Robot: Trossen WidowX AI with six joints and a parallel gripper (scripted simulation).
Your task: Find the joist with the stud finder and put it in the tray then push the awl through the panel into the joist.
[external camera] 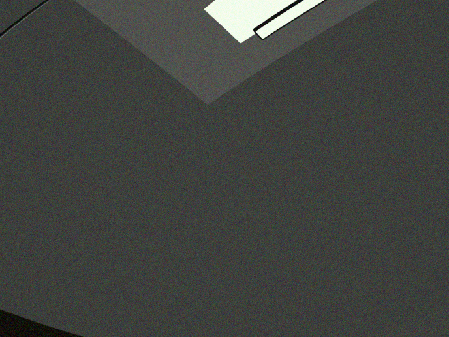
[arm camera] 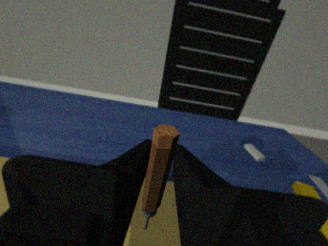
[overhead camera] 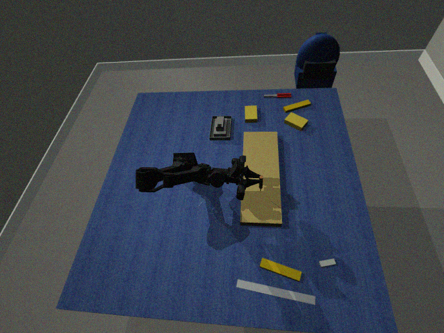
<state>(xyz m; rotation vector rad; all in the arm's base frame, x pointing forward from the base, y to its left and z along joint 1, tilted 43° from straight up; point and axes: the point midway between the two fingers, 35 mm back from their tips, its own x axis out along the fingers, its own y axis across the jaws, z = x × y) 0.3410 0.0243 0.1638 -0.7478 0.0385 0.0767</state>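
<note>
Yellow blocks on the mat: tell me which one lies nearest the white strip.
The long flat yellow block, alone at the mat's near end, just above the white strip. The other three yellow blocks cluster beyond the far end of the floor panel.

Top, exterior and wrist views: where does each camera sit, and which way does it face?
Top: high above, looking down on the blue mat, panel, tray and the whole arm.
Exterior: aimed at dark walls and a pale patch; no robot shows.
Wrist: on the hand, looking along the awl toward the far wall; dark fingers show.
Top and wrist share awl, panel and mat.
</note>
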